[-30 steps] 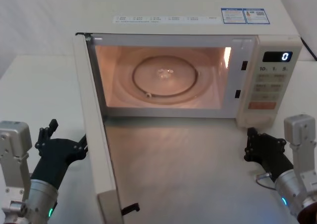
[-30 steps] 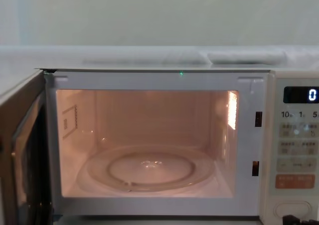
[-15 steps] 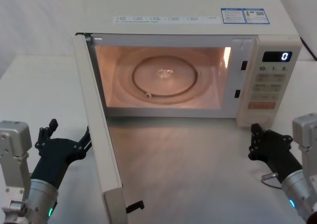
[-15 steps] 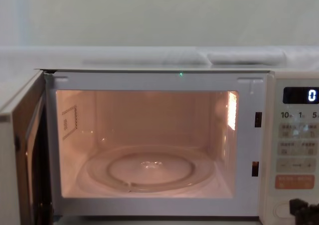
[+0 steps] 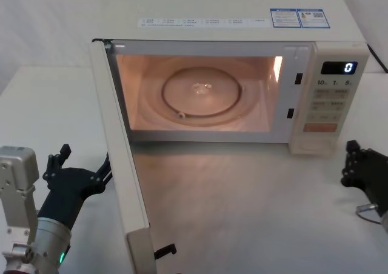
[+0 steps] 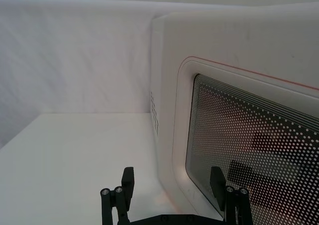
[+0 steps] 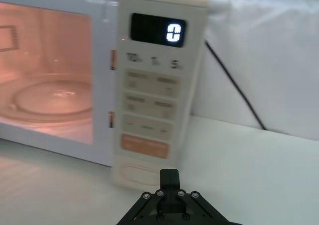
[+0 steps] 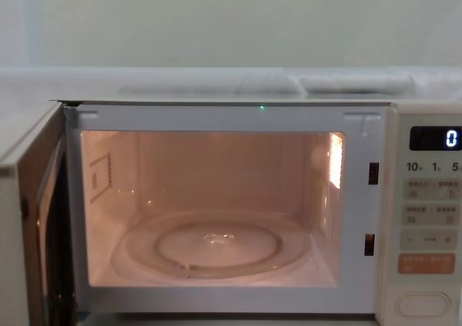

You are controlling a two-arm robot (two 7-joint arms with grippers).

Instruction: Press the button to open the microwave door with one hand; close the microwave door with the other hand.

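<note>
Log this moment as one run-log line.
door: microwave door swung open | button: untouched | left gripper: open, beside door's outer face | right gripper: shut, right of microwave

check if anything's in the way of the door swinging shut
Nothing visible blocks it. The door stands open, and the table along its swing to the lit cavity is bare. The left gripper sits at the door's outer face; the right gripper is off to the right.
</note>
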